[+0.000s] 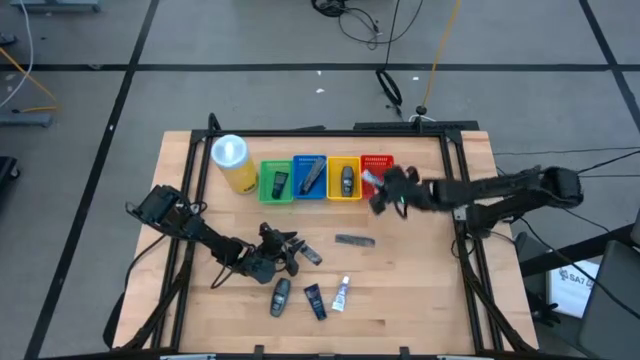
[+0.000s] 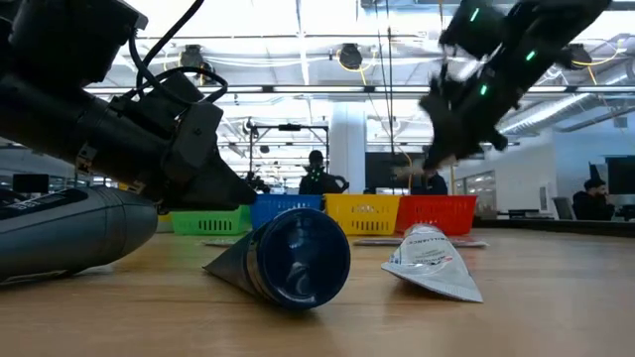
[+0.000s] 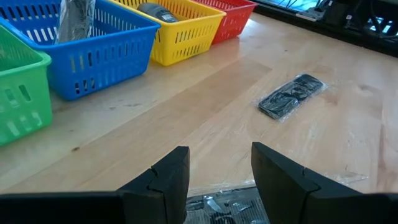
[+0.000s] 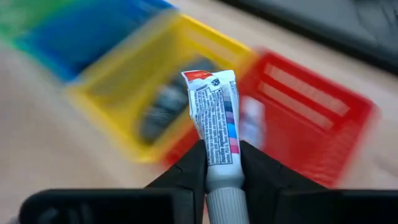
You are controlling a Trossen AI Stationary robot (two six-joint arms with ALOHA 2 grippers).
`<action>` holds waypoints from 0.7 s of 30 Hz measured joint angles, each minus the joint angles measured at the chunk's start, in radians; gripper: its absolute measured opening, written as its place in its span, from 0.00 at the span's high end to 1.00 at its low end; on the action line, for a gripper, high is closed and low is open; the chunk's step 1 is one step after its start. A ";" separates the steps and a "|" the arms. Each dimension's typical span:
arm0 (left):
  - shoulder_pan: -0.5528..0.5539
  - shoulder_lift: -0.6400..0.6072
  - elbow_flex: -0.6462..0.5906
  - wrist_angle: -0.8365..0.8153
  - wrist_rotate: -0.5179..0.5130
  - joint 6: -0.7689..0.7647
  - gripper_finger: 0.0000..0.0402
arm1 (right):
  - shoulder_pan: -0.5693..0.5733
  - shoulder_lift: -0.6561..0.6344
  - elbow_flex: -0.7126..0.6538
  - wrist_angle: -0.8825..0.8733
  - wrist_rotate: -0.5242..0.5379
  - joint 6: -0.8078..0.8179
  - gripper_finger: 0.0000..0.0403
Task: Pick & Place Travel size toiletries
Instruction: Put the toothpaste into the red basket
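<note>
My right gripper hovers over the near edge of the red basket, shut on a small white tube. My left gripper is low over the table with a flat clear-wrapped sachet held between its fingers. A second grey sachet lies flat farther toward the baskets. Near the table's near edge lie a dark grey oval stick, a dark blue tube and another white tube. Items also sit in the green, blue and yellow baskets. My right gripper pinches the white tube near its cap end between its two fingers. The tube runs along the fingers, with its printed body and flat crimped end sticking out forward past the fingertips. It is lifted clear of the table, above the red basket's edge.
Four small baskets stand in a row near the far edge: green, blue, yellow, red. A tall yellow canister with a white lid stands left of them. Bare wood lies on the table's right half. People sit in the room behind.
</note>
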 joint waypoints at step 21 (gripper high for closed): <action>0.017 0.000 0.000 -0.004 0.001 0.019 0.58 | -0.279 0.134 0.000 0.088 -0.230 -0.139 0.62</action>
